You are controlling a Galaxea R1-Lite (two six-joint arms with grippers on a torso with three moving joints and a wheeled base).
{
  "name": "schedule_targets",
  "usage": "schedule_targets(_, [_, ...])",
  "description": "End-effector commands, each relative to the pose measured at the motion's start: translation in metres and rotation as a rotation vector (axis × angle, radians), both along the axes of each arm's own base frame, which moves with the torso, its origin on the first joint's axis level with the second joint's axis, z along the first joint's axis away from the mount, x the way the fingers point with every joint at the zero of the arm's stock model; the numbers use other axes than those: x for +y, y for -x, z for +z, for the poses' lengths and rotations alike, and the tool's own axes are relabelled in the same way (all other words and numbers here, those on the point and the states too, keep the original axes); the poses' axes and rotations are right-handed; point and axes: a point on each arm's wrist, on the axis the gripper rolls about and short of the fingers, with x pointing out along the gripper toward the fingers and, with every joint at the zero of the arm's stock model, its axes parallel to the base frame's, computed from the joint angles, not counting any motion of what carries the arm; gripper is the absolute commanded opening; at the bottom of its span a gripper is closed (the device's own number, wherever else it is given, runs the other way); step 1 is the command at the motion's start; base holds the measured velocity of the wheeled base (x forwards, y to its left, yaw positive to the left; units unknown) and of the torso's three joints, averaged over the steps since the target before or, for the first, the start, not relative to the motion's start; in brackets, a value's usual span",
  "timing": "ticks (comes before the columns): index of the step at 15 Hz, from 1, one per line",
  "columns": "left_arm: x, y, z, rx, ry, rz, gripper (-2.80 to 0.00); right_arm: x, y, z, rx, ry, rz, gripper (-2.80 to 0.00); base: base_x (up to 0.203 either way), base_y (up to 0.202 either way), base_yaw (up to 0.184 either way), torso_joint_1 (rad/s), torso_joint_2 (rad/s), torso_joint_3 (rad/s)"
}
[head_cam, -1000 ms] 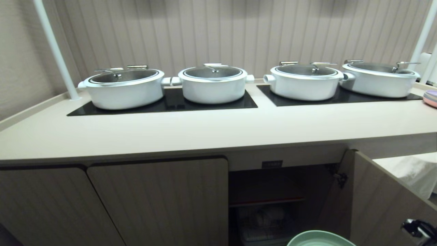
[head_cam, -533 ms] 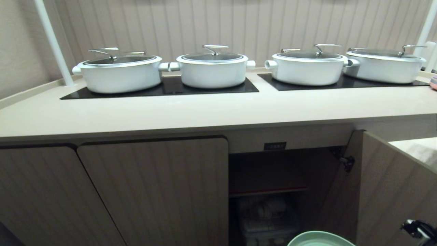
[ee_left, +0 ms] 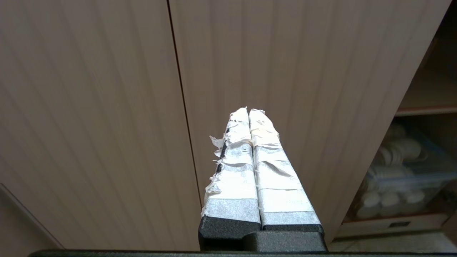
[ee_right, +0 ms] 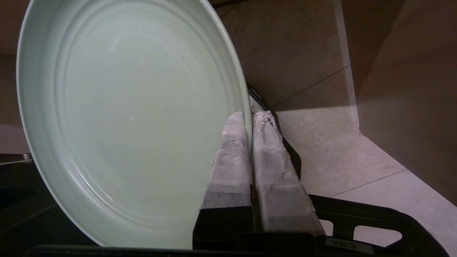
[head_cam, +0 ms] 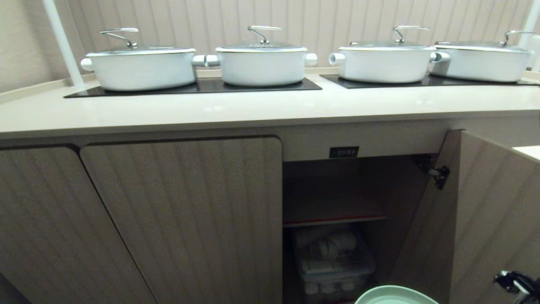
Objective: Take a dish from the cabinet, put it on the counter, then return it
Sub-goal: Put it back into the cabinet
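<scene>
Low before the open cabinet [head_cam: 337, 198], the robot is sinking, pots and surface [head_cam: 253, 109] rising in view, right end effector [ee_right: 250, 117] clamping the dish [ee_right: 125, 117] by its rim, presumably for its return; left end effector [ee_left: 249, 112] closed, idle.

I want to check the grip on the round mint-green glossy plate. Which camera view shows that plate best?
The right wrist view: the round mint-green glossy plate fills it, with the right gripper shut on its rim. The head view catches only a sliver of its rim at the bottom edge. The left wrist view shows none of it.
</scene>
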Motion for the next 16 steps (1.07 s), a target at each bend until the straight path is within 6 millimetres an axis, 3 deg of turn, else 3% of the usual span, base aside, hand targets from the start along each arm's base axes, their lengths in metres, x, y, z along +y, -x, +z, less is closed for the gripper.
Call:
schedule_targets(1, [0.0, 0.0, -0.0001, 0.0, 0.0, 0.001, -2.8, 0.0, 0.0003, -0.0011, 0.009, -0.001, -0.001, -2.8, 0.0, 0.0, 0.0, -0.163, 0.45, 0.319])
schedule_targets(7, [0.0, 0.0, -0.0001, 0.0, 0.0, -0.001, -2.8, -0.0004, 0.0011, -0.002, 0.013, 0.0, -0.003, -2.8, 0.0, 0.0, 0.0, -0.131, 0.43, 0.305])
schedule_targets(16, [0.0, 0.0, -0.0001, 0.0, 0.0, -0.001, -2.8, -0.0008, 0.0029, -0.0037, 0.019, 0.003, -0.002, -2.8, 0.0, 0.0, 0.0, -0.01, 0.04, 0.032])
